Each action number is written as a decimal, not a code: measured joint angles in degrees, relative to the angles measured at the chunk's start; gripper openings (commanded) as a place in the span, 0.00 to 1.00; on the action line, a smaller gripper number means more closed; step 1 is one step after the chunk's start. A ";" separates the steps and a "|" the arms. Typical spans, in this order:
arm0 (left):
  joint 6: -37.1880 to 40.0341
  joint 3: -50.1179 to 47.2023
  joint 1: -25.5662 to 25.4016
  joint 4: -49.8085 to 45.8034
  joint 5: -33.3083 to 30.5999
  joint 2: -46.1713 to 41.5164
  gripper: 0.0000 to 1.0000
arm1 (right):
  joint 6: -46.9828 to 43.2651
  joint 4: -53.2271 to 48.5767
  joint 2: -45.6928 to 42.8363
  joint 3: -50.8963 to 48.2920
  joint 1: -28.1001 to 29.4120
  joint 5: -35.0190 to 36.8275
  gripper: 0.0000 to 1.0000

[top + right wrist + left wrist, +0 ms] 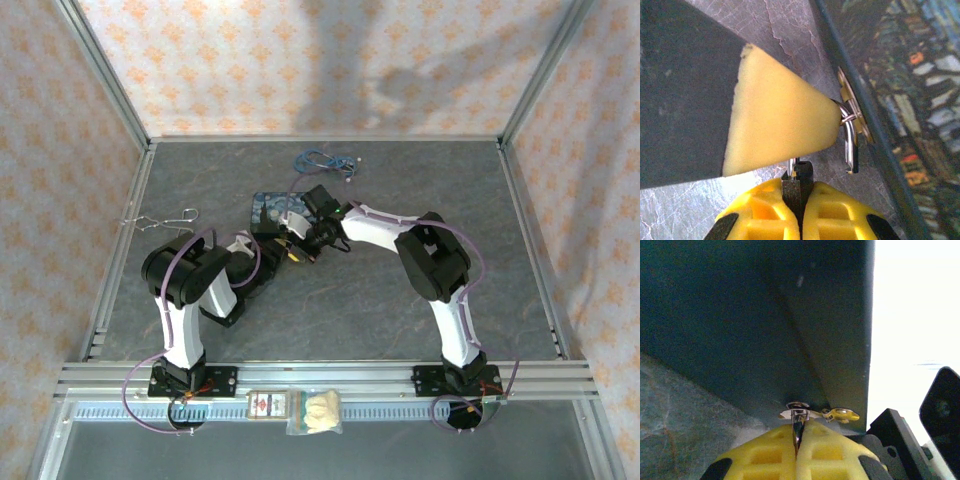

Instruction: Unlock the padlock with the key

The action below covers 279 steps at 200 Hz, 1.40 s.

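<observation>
The left fingers, ribbed yellow plastic, are pinched closed on a thin silvery strip at the tin's small brass latch. The strip looks like the padlock's wire shackle. The padlock, a tiny dark body on a curved loop, hangs from that latch at the painted tin's near side, over the grey marbled bench. The right fingers clamp a small dark flat piece, seemingly the key, just beside it.

The left arm and right arm block the near side of the tin, wire tongs lie left, blue cable behind; the worktop lies open at right.
</observation>
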 measured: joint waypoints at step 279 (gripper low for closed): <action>-1.36 -4.39 -0.31 4.83 -1.16 0.37 0.00 | 56.37 18.14 -3.82 -5.27 -3.23 24.41 1.00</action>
